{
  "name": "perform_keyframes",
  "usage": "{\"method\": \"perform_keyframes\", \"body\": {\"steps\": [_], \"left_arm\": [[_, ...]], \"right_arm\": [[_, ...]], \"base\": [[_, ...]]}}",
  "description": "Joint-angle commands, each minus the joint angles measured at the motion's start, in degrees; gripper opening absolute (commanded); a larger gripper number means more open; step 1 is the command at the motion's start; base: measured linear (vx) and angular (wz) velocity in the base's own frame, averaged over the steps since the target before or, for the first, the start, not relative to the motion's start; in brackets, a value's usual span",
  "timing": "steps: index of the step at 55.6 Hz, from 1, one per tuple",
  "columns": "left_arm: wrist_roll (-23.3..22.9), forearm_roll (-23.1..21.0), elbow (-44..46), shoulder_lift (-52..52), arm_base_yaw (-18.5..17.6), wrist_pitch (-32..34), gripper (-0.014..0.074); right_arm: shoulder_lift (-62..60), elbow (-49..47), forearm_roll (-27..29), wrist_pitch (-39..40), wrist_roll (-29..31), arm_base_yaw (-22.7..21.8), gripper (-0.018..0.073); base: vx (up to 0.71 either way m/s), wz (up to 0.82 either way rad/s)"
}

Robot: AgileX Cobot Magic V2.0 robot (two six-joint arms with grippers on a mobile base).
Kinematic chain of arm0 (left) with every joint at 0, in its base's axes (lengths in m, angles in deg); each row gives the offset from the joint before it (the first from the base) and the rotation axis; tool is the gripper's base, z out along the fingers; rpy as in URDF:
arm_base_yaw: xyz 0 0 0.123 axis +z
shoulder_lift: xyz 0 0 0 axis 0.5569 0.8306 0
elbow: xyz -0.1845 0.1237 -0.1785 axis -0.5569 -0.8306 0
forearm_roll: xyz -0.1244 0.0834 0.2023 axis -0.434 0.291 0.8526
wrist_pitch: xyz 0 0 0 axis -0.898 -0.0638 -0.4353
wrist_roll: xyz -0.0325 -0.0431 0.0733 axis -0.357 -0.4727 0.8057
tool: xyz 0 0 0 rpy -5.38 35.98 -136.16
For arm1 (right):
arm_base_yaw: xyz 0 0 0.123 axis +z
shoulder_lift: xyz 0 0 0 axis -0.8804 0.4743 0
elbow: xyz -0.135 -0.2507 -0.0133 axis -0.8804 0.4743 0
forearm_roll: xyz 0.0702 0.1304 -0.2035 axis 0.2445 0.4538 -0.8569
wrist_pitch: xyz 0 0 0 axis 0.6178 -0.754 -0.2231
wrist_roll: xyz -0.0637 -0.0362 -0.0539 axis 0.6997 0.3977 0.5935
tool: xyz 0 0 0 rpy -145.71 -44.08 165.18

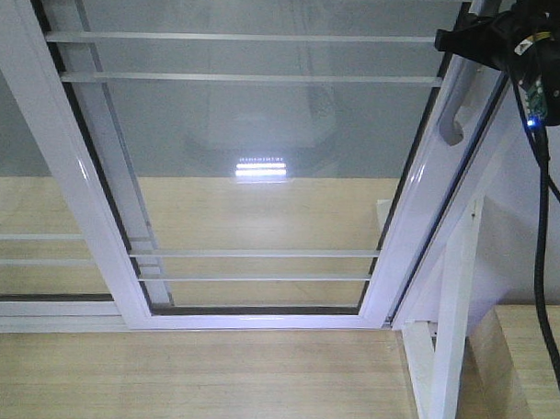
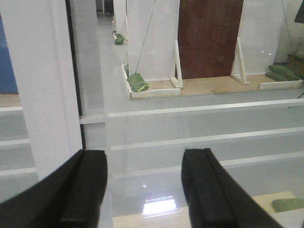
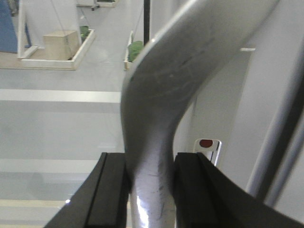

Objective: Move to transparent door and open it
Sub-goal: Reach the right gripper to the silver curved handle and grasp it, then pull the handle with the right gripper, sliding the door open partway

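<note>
The transparent door (image 1: 394,223) is a white-framed glass panel with thin horizontal white bars, filling the front view. Its curved grey metal handle (image 1: 455,105) runs down the right stile. My right gripper (image 1: 456,39) reaches in from the upper right to the handle's top part. In the right wrist view the handle (image 3: 164,90) passes between the two black fingers (image 3: 111,192), and my right gripper (image 3: 152,190) is shut on it. My left gripper (image 2: 145,190) is open with nothing between its fingers, and faces the glass and its white bars (image 2: 199,109).
A similar white-framed glass panel without a handle (image 1: 44,128) overlaps on the left. A white post and brace (image 1: 453,307) stand to the right of the door, beside a wooden box (image 1: 523,365). Wooden flooring (image 1: 182,372) lies below. Beyond the glass are white panels and green bags (image 2: 138,83).
</note>
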Motion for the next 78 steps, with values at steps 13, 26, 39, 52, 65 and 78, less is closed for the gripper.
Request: {"method": "perform_keyframes", "body": {"steps": [13,26,39,52,65,78], "left_arm": [[-0.22,-0.01,2.26,-0.39,-0.16,4.66,0.0486],[-0.22,-0.13,2.26,-0.39,-0.16,4.68,0.0486],[-0.22,-0.13,2.26,-0.39,-0.16,4.68,0.0486],[-0.22,-0.14,2.26,-0.39,-0.16,2.50,0.0486],[-0.22,-0.14,2.26,-0.39,-0.16,0.08,0.0486],[-0.22,-0.18,2.26,-0.39,-0.16,-1.45,0.0486]], "right_arm": [[-4.44,-2.19,-2.83,6.23,0.02,7.80,-0.0009],[-4.44,-2.19,-2.83,6.12,0.02,11.87,-0.0009],[-5.26,-2.19,-3.23,3.81,0.27,14.64,-0.0009],[-10.45,-2.19,-3.24,-5.89,1.33,14.49,-0.0009],[-20.21,-0.85,-2.83,-17.54,1.35,14.49,-0.0009],[-37.61,19.94,-2.83,-5.85,1.26,14.49,-0.0009]], "base": [[0.00,0.00],[0.00,0.00],[0.00,0.00],[0.00,0.00],[0.00,0.00],[0.00,0.00]]}}
